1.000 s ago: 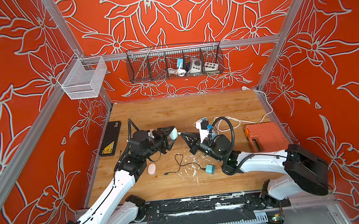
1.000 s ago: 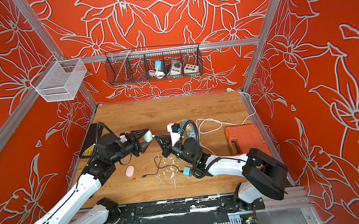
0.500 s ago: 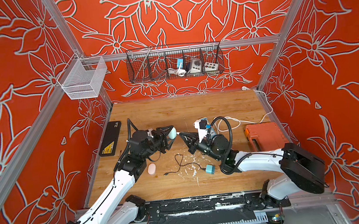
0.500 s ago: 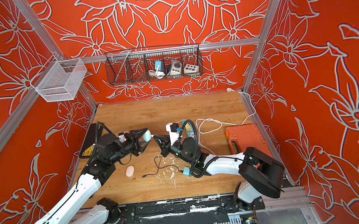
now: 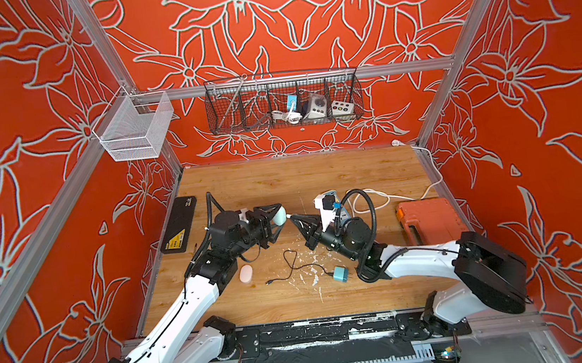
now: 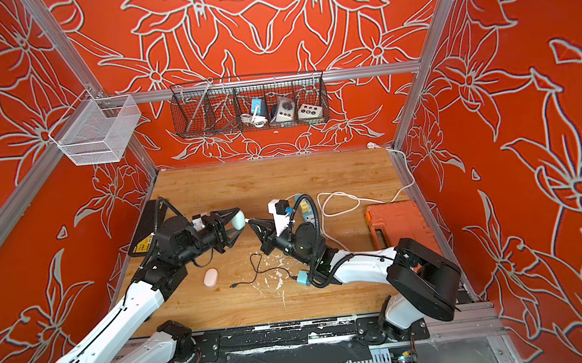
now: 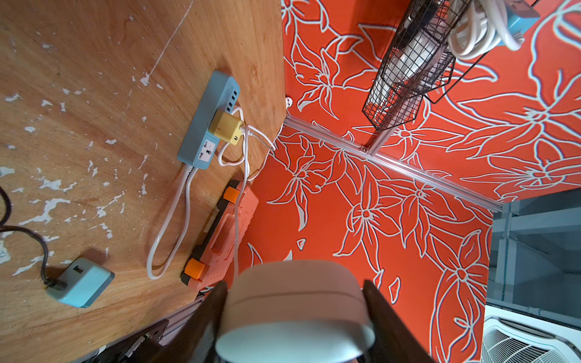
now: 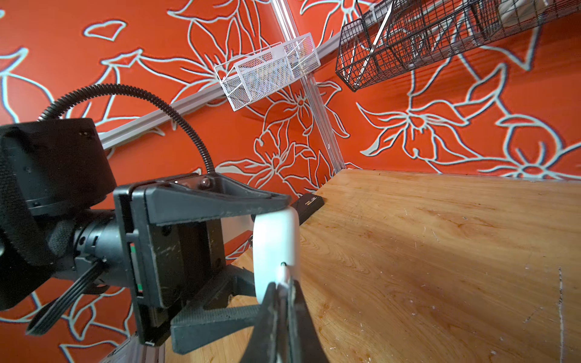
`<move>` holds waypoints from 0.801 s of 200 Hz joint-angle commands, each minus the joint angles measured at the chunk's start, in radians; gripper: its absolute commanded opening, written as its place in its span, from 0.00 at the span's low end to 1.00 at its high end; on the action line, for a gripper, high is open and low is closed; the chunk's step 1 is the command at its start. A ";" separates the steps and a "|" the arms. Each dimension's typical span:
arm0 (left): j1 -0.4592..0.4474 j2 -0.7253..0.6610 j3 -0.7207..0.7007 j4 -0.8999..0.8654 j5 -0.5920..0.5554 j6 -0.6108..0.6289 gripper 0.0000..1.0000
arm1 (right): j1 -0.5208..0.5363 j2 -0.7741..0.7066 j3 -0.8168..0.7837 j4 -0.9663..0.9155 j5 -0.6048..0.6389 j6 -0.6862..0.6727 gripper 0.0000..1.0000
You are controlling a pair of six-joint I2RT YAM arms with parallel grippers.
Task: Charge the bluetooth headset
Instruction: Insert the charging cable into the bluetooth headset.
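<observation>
Headset case hangs above the table, clamped between the fingers of the left gripper, while the right gripper, pinched tight on a white plug, holds its tip at the case's port.

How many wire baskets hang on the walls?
2. A white basket hangs on the left wall's rail; a black basket hangs on the back wall's rail. No others show.

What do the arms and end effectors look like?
The left arm and right arm have white link shells and black joint housings. The left end effector and right end effector are black with tapered triangular fingers. A black corrugated conduit loops at each wrist; the right wrist carries a white camera bracket.
</observation>
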 commanded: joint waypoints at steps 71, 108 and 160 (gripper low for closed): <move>-0.009 -0.007 0.042 0.068 0.122 0.019 0.40 | 0.009 -0.009 0.033 -0.031 -0.031 -0.104 0.00; -0.009 0.000 0.041 0.092 0.145 0.017 0.38 | 0.009 -0.031 0.032 -0.055 -0.042 -0.154 0.00; -0.009 0.011 0.042 0.120 0.169 0.006 0.37 | 0.007 -0.040 0.027 -0.046 -0.036 -0.158 0.00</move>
